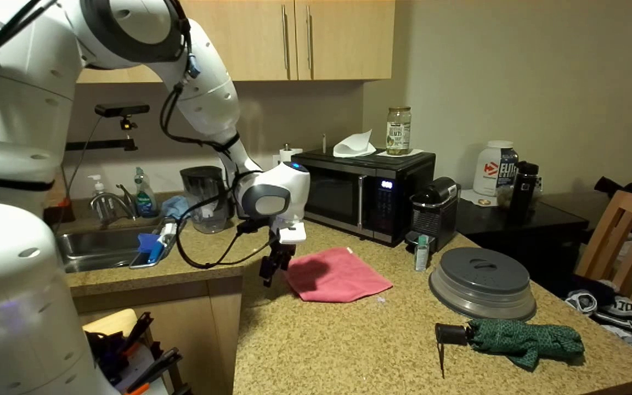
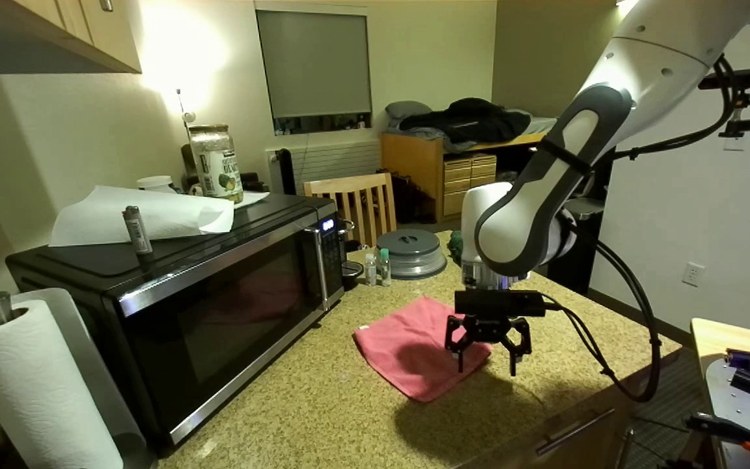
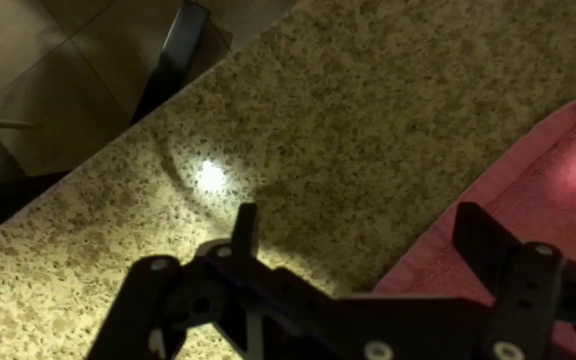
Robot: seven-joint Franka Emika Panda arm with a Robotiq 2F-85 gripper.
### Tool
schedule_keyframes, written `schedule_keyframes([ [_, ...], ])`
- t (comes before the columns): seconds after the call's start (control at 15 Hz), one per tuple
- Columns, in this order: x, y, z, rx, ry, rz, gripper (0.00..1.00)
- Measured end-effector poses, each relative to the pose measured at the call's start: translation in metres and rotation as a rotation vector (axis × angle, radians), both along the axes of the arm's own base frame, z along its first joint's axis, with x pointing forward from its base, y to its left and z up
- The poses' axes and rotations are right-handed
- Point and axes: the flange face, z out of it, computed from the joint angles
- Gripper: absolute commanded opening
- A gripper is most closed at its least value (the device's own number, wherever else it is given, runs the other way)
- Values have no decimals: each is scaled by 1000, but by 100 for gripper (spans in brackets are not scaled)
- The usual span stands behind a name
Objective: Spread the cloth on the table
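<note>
Speckled countertop (image 1: 316,345), kitchen cabinets (image 1: 343,38) above; pink cloth (image 1: 343,277) flat, corner toward microwave (image 1: 332,192) (squarish, long axis unclear); gripper (image 2: 487,371) wide.

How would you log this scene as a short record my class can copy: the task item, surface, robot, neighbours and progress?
Task item: pink-red cloth, lying mostly flat; number of layers cannot be told
Surface: speckled countertop
Robot: gripper open, holding nothing, above the countertop at the cloth's edge
Neighbours: microwave, domed cover, green umbrella
On the microwave: jar, white paper
Progress: cloth looks largely spread, judging by its flat lie
</note>
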Motion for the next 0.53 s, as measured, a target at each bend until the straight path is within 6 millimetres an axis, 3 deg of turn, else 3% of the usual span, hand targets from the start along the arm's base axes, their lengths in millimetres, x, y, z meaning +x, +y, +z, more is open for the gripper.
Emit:
schedule_keyframes([
  [0.53,-24,-45,7,28,-2,-224,100],
])
